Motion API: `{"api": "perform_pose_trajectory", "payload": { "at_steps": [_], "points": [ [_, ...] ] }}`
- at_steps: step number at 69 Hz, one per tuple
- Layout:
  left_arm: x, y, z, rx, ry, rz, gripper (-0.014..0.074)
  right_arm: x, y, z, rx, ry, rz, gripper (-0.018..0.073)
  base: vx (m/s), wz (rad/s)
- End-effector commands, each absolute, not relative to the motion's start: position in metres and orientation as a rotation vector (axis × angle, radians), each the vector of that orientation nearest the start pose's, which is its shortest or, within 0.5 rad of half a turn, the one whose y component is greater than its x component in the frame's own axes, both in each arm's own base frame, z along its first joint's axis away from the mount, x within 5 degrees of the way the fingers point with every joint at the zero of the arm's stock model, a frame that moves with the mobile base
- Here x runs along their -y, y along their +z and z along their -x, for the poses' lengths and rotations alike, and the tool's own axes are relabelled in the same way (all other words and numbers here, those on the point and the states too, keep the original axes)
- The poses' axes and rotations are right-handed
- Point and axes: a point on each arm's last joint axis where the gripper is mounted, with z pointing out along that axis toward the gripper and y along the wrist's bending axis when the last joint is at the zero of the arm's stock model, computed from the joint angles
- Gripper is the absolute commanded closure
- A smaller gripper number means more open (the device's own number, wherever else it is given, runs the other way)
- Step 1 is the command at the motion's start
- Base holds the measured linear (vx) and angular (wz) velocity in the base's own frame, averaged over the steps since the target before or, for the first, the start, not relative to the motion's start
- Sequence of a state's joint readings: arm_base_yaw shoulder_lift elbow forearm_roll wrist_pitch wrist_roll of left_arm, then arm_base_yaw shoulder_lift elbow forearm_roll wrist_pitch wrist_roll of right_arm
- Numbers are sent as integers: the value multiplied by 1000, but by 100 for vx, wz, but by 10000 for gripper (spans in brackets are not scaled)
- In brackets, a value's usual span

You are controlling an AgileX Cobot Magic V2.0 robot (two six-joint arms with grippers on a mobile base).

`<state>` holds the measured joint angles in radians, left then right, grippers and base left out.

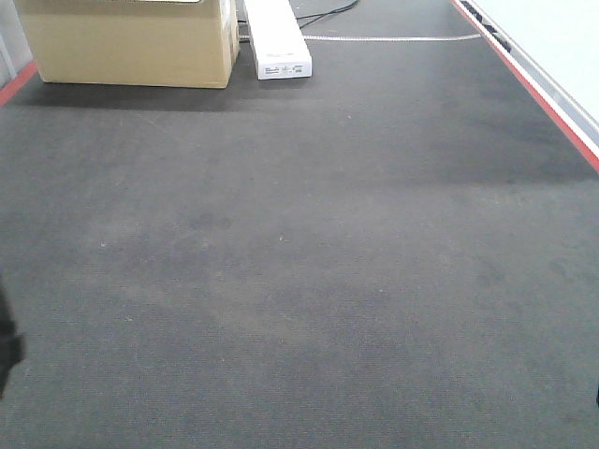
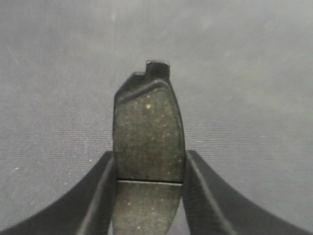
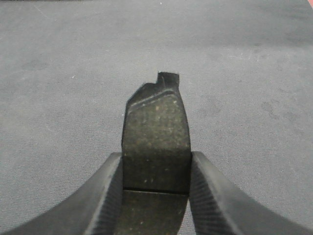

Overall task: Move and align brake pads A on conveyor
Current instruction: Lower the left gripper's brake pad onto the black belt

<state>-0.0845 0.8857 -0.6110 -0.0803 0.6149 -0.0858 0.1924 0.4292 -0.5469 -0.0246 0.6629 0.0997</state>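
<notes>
Two hands, each with one pad. My left hand (image 2: pixel 149 161) is clamped on a brake pad (image 2: pixel 148 132), its black fingers (image 2: pixel 100 196) pressing the long edges from either side. My right hand (image 3: pixel 156 161) grips a second brake pad (image 3: pixel 155 137) the same way, between its own fingers (image 3: pixel 105 196).

Both pads are flat, curved oblongs of dark, grainy friction material. The left one is flecked with pale specks. The right one looks darker and duller. A thin groove crosses each pad just where the fingers meet it. At the far end of each pad, a darker backing plate shows as a bevelled rim with a small square tab. The fingers are matte black, finely ribbed, and flare outward toward the camera.

Behind each pad lies the conveyor (image 2: pixel 244 73), a grey felt-like weave. Neither pad touches it. In the right wrist view the belt (image 3: pixel 73 73) carries faint scuffs.

Only the front view takes in the whole belt (image 1: pixel 299 281), which is blotchy with wear. That view also shows the red strips (image 1: pixel 533 89) along its edges and a pale seam (image 1: pixel 393 38) across the far end. A cardboard box (image 1: pixel 131 42) and a long white carton (image 1: pixel 278 42) stand there side by side. Neither pad appears in that view, but a blurred bit of my left hand shows at the left edge.
</notes>
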Motion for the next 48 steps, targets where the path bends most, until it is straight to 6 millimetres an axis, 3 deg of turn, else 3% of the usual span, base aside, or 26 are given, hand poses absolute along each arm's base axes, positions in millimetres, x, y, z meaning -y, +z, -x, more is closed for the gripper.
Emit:
{"api": "perform_pose_trajectory", "payload": {
  "at_steps": [1,22,35,48],
  "points": [
    [21,285,-194,-2321,-175,68,593,-14,325,-84,-1911,159,101,566,0,0],
    [27,230,-264,-2576,-143,83,589,-14,325,-84,-1910,159,101,566,0,0],
    [30,207,-292,-2671,-132,87,550,-14,325,-84,-1910,159,101,566,0,0],
    [31,189,-309,-2732,-125,90,433,-14,325,-84,-1910,159,101,566,0,0]
  ]
}}
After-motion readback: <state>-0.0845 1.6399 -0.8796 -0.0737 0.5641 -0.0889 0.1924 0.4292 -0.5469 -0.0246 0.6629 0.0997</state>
